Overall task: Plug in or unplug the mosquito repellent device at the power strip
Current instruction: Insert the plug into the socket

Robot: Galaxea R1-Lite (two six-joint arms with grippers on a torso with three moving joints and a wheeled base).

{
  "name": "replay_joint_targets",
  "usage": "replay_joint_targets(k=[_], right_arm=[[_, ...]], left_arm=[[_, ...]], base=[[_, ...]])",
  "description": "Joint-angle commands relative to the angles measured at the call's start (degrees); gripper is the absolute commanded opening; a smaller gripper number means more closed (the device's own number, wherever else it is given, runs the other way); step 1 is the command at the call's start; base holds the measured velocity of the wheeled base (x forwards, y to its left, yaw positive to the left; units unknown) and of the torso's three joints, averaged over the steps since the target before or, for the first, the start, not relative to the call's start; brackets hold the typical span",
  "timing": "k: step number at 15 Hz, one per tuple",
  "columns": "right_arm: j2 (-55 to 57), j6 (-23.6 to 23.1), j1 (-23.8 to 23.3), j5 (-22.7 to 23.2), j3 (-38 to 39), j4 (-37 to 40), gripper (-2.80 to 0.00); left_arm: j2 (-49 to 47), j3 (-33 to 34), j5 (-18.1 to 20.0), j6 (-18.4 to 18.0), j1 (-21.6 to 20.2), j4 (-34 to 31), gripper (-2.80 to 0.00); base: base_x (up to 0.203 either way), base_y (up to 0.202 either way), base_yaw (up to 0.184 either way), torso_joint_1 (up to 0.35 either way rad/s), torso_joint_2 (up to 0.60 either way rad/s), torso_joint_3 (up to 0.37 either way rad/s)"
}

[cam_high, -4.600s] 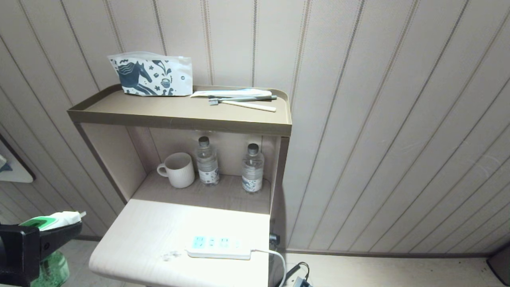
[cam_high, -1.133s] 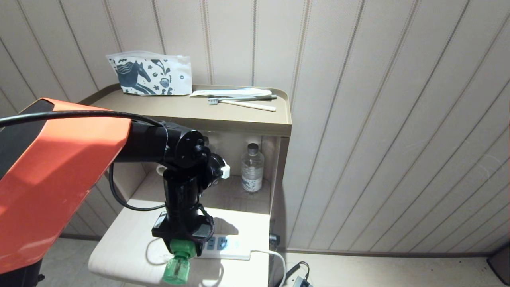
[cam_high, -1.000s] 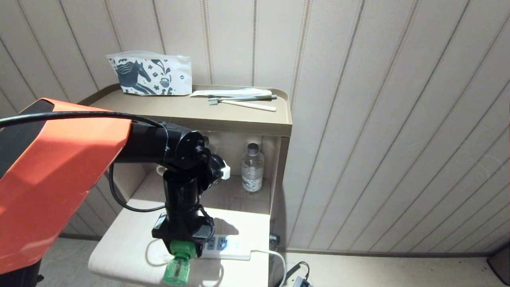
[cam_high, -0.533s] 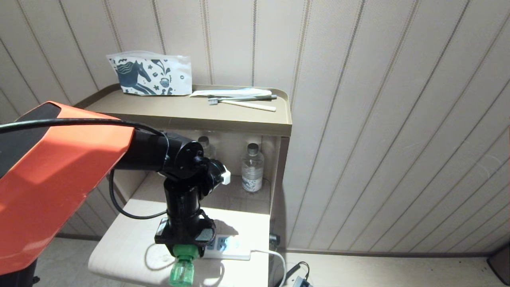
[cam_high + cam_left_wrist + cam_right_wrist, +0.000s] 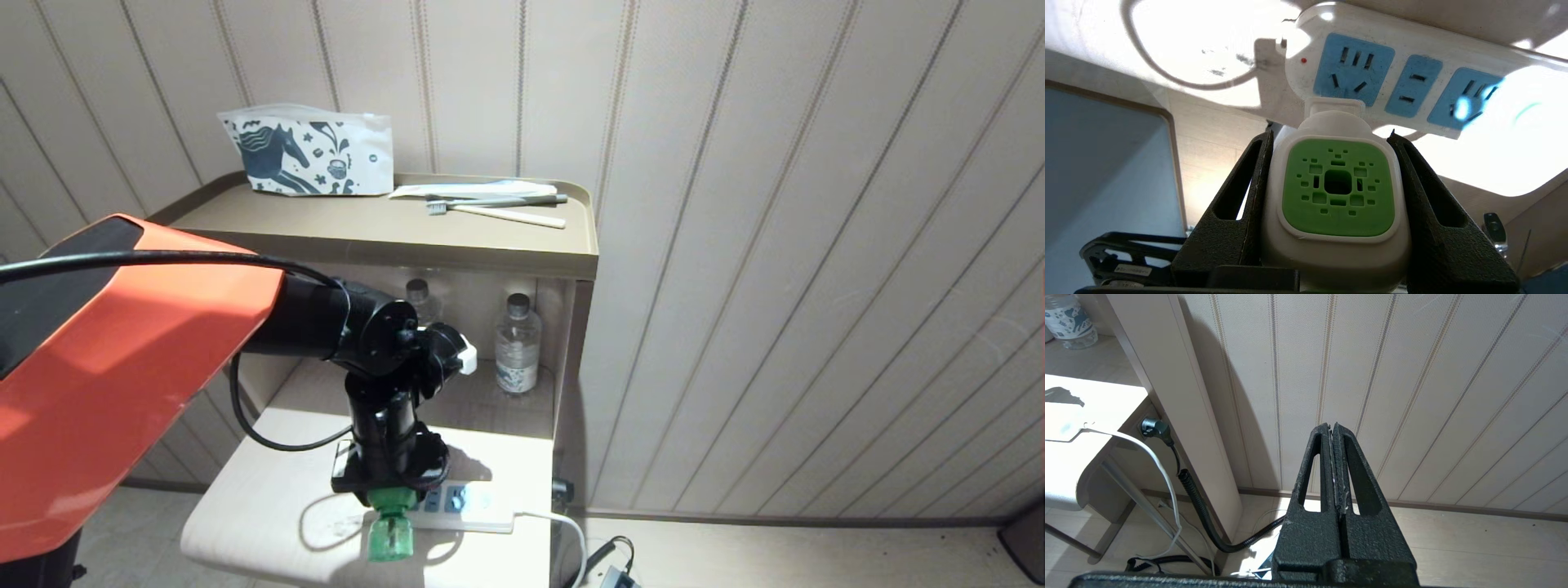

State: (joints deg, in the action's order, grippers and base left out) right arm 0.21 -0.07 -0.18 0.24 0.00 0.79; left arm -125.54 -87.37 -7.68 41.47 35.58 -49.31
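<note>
Two steps look done: the left gripper (image 5: 1337, 204) is clamped on the mosquito repellent device (image 5: 1337, 192) and holds it just above the power strip (image 5: 1412, 77). Seating its plug in a blue socket remains; the right gripper (image 5: 1334, 465), pinched empty, hangs aside.

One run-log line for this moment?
left gripper: shut on mosquito repellent device | device: at power strip, not seated | right gripper: shut, parked

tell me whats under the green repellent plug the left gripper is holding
The power strip lies under the repellent plug, held in the left gripper. Its blue sockets show empty. The plug's pins are hidden behind its white nose, but it plainly isn't seated yet.
</note>
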Motion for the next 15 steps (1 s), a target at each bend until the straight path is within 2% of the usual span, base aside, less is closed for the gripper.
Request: replay_joint_targets(k=[1,15], right_arm=[[-0.03,-0.01,0.01,0.02,0.0,0.0,-2.8],[-0.03,-0.01,0.09,0.02,0.0,0.0,-2.8]], left_arm=[[-0.24,-0.26,-0.23,0.98,0.01,0.0,-2.8],[-0.67,-0.78,0.12,0.63,0.01,2.2,-2.8]], base=[[0.0,0.0,0.0,0.0,0.0,0.0],[0.0,0.0,0.0,0.0,0.0,0.0]])
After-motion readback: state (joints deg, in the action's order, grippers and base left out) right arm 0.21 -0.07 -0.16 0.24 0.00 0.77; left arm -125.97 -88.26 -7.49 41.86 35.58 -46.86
